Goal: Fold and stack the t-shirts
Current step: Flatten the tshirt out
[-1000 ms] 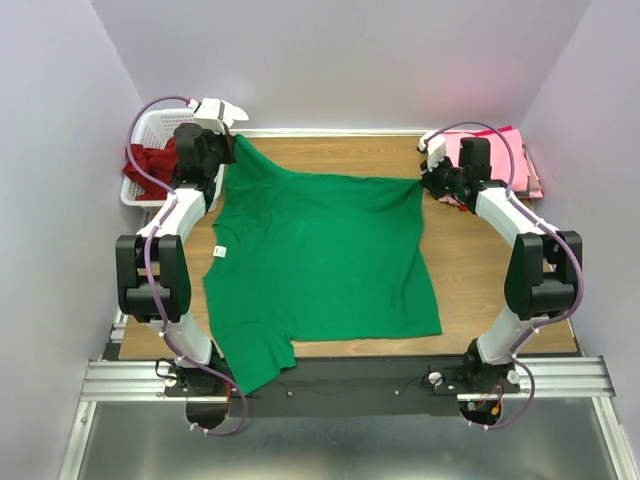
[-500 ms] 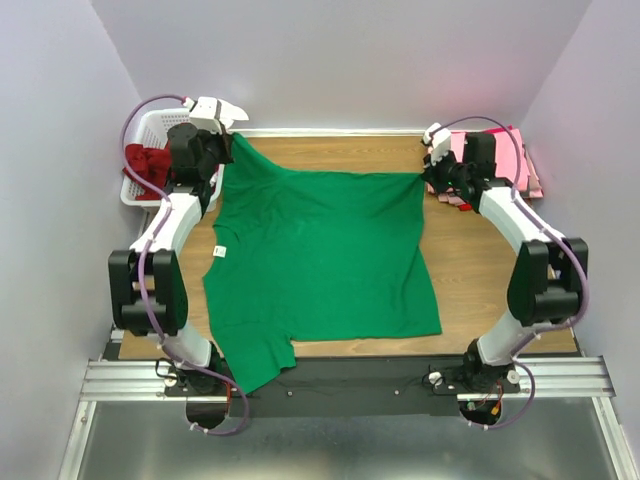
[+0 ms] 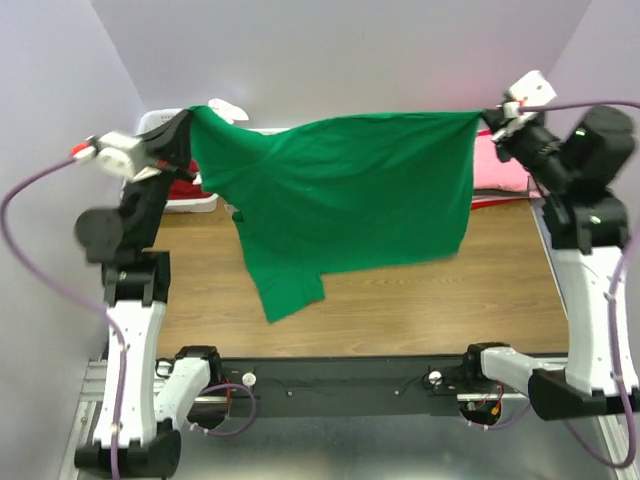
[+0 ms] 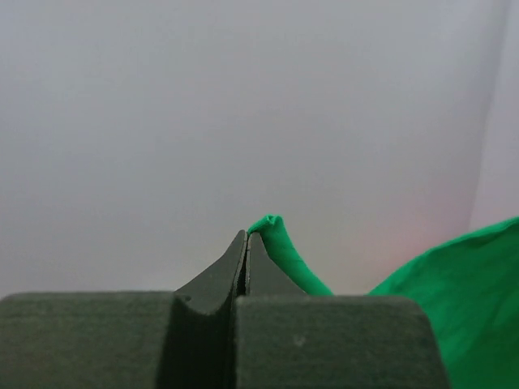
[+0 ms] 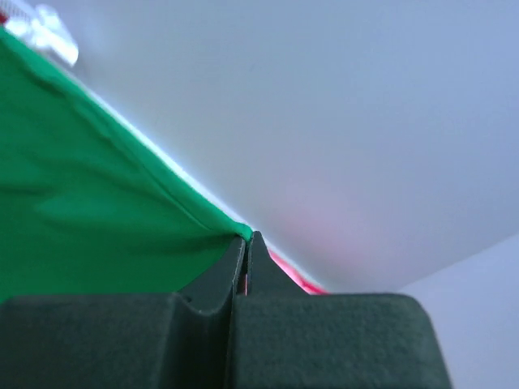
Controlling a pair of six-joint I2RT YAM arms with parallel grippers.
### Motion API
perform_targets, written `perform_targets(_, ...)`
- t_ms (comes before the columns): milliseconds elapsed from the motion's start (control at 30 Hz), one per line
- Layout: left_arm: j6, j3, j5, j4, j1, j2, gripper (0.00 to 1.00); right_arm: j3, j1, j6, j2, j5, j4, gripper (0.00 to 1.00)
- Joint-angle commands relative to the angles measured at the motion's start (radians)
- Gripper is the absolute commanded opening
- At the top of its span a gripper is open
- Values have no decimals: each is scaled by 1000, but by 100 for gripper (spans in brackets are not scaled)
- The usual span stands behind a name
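Note:
A bright green t-shirt (image 3: 345, 190) hangs in the air, stretched between both raised arms above the wooden table (image 3: 400, 300). My left gripper (image 3: 192, 118) is shut on its left top corner; in the left wrist view a green fold (image 4: 280, 243) sticks out beside the closed fingertips (image 4: 246, 239). My right gripper (image 3: 483, 116) is shut on the right top corner, with green cloth (image 5: 89, 203) running off to the left of its tips (image 5: 249, 239). A sleeve (image 3: 285, 290) dangles lowest. Pink shirts (image 3: 495, 165) lie at the back right. A dark red shirt (image 3: 185, 188) shows at the back left.
A white slotted basket (image 3: 190, 200) sits at the back left, mostly hidden by the left arm and the hanging shirt. Walls close the table in on the left, back and right. The black rail (image 3: 340, 375) runs along the near edge.
Both arms have risen high from the table's back corners, lifting the green shirt off the table. It lay flat a second ago and now hangs stretched between the grippers.

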Motion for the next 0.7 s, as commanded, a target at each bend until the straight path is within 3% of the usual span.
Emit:
perform_targets(0, -118, 89, -9, 38, 1, -136, 0, 187, -5, 10, -105, 7, -150, 0)
perform_targets(367, -222, 393, 14, 35, 1, -193, 0, 565, -4, 2, -171, 165, -166, 0)
perform_targets(533, -216, 441, 8, 18, -2, -186, 0, 568, -5, -27, -169, 220, -161, 0)
perform_targets(667, -201, 378, -20, 13, -2, -180, 0, 481, -5, -42, -174, 236, -156, 0)
